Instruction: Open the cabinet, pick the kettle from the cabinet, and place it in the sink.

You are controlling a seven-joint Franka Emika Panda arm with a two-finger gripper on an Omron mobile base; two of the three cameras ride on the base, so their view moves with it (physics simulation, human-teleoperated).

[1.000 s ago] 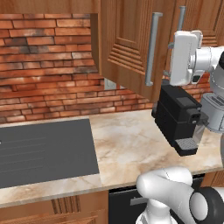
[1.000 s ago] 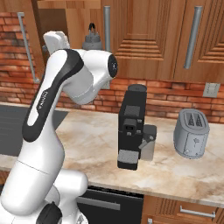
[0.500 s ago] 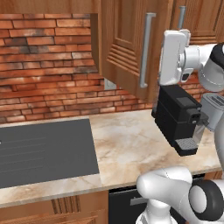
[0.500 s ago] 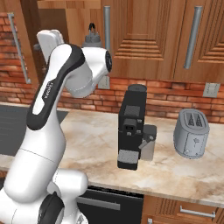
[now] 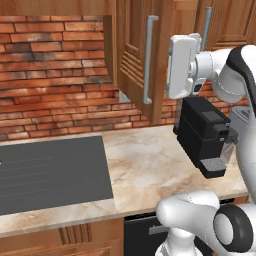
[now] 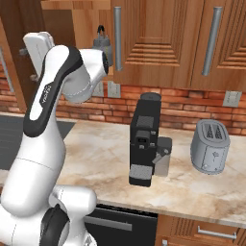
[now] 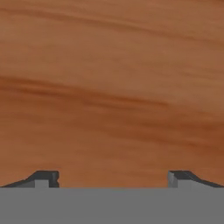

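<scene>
With the door [image 5: 131, 55] swung out and my claw [image 7: 113, 177] spread empty against wood, I should clear it, then reach the kettle [image 6: 102, 43].

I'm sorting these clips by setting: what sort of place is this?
A home kitchen, rendered rather than real. A black sink is set into a marble counter, a coffee machine and toaster stand before a brick wall, and a kettle sits inside the open wooden cabinet.

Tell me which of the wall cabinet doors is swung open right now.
The leftmost door, beside the kettle: it stands swung out from the cabinet, while the two doors above the coffee machine and toaster are shut.
</scene>
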